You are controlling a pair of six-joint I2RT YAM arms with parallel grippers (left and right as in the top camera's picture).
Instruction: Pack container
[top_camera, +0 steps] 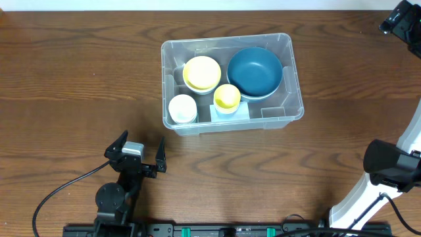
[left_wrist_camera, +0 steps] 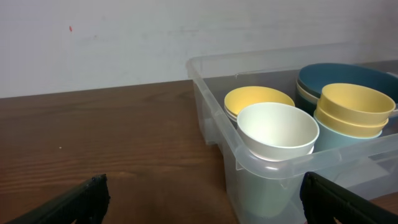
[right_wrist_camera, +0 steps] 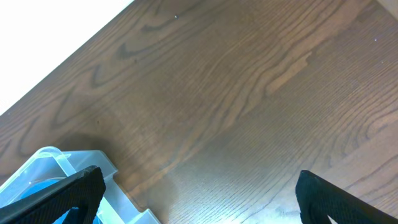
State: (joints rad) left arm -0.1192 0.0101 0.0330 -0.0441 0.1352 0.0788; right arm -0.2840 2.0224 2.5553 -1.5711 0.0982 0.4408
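The container (top_camera: 227, 41), a large clear plastic bin, stands at the table's middle. It holds a big blue bowl (top_camera: 255, 71), a yellow bowl (top_camera: 202, 72), a small yellow cup (top_camera: 227, 97) stacked on a pale blue one, and a white cup (top_camera: 183, 108). My left gripper (top_camera: 140, 153) is open and empty, in front of the bin's front left corner, apart from it. In the left wrist view (left_wrist_camera: 202, 202) the bin wall (left_wrist_camera: 211, 106) and white cup (left_wrist_camera: 278, 129) are close ahead. My right gripper (right_wrist_camera: 199, 199) is open and empty over bare wood, right of the bin's corner (right_wrist_camera: 74, 163).
The right arm's end (top_camera: 401, 20) hangs at the far right corner, and its base (top_camera: 388, 164) stands at the front right. A black cable (top_camera: 59, 191) runs at the front left. A white wall lies beyond the table's far edge.
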